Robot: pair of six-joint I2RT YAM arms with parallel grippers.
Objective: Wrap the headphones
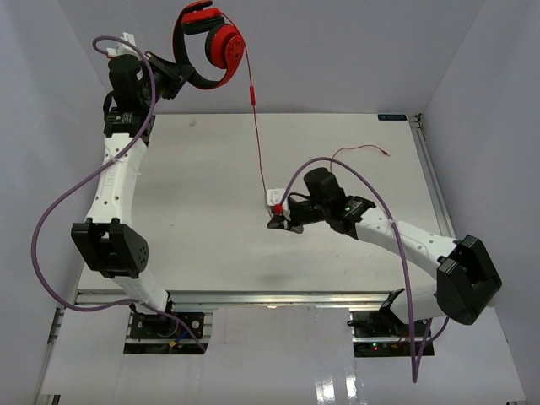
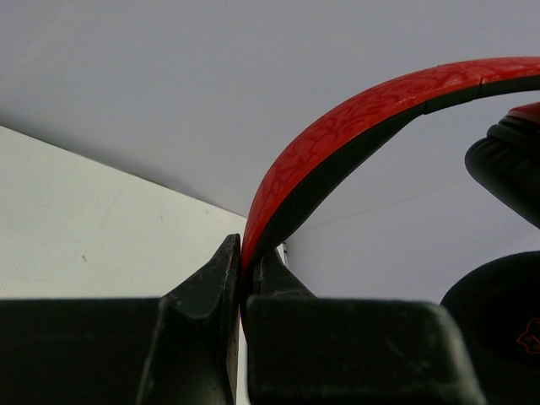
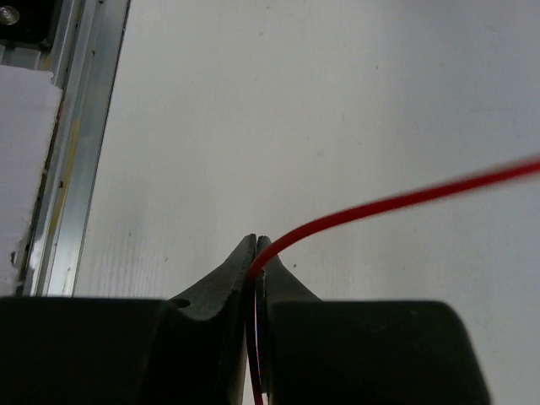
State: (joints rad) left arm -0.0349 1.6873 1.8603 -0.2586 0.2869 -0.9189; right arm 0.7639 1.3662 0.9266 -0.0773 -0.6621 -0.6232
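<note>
**While the left gripper [image 2: 245,253] holds up the headphones [image 1: 215,42], the right gripper [image 3: 256,245] pinches their cable [image 1: 256,126]**

Where the left arm reaches toward the far left corner of the table [image 1: 194,253], its jaws are clamped tight on the red headband [image 2: 337,126], near the middle of the band. The headphones hang in the air off that grip, clear of the tabletop, with a round red cup [image 1: 226,46] turned toward the overhead camera and the black pads [image 2: 506,160] showing at the right edge of the left wrist view.

From the cup the thin red cable drops in a nearly straight line to the middle of the table. There the right gripper sits low over the surface, its two fingers closed on the cable with no gap between them; the strand comes out of the fingertips and curves away to the right. Past that grip, the cable's loose tail arcs across the table toward the right edge and lies flat there.

Thick purple robot cables [image 1: 51,219] loop alongside both arms.
</note>
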